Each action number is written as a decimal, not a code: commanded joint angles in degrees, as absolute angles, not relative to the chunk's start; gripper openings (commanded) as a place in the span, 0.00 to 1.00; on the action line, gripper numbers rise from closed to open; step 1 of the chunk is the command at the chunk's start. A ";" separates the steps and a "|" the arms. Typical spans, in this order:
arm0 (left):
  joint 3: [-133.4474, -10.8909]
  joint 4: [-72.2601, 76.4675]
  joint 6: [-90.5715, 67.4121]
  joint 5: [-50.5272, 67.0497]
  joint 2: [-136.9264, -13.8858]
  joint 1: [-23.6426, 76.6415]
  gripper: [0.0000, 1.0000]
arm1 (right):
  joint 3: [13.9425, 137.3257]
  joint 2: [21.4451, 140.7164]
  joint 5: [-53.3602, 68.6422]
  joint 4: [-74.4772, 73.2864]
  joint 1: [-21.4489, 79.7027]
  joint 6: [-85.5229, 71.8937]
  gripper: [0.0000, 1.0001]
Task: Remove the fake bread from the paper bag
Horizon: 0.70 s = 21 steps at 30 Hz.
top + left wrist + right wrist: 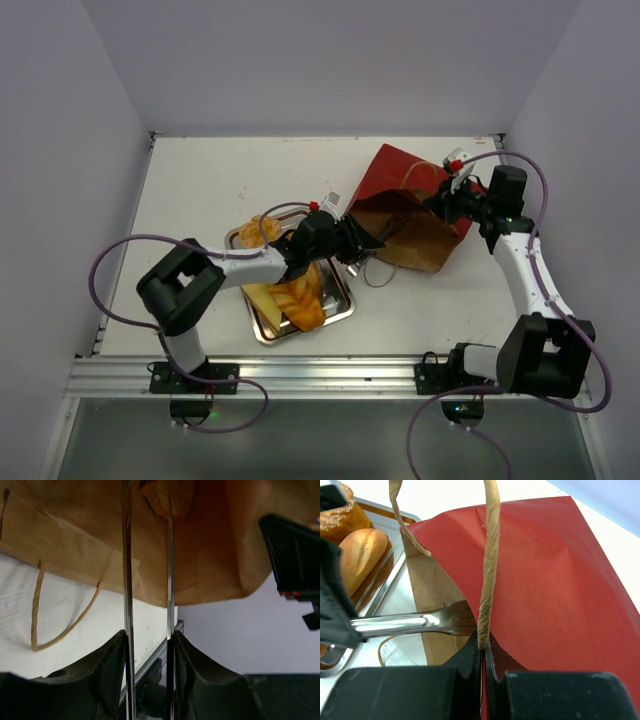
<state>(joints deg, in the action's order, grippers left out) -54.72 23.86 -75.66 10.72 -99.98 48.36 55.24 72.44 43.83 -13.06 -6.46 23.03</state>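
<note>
The dark red paper bag point(415, 200) lies on its side, mouth toward the tray. My right gripper point(447, 195) is shut on its tan string handle point(490, 555) and lifts the upper wall point(545, 580). My left gripper point(350, 243) is shut on metal tongs point(128, 580), whose tips point(455, 620) reach into the brown mouth point(215, 555). Deep inside, just past the tong blades, sits one golden piece of fake bread point(167, 497); the blades stand apart and do not touch it. More fake bread point(295, 300) lies on the tray, with a roll point(258, 230) at its far end.
The silver tray point(340, 310) sits near the front edge, under my left forearm. The bag's second handle point(37, 610) trails loose on the white table. Walls close in the table on the left, back and right.
</note>
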 commanded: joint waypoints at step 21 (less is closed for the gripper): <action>-70.40 37.00 -81.39 23.82 -117.60 48.87 0.44 | 56.69 73.92 47.29 -15.82 -6.68 27.33 0.00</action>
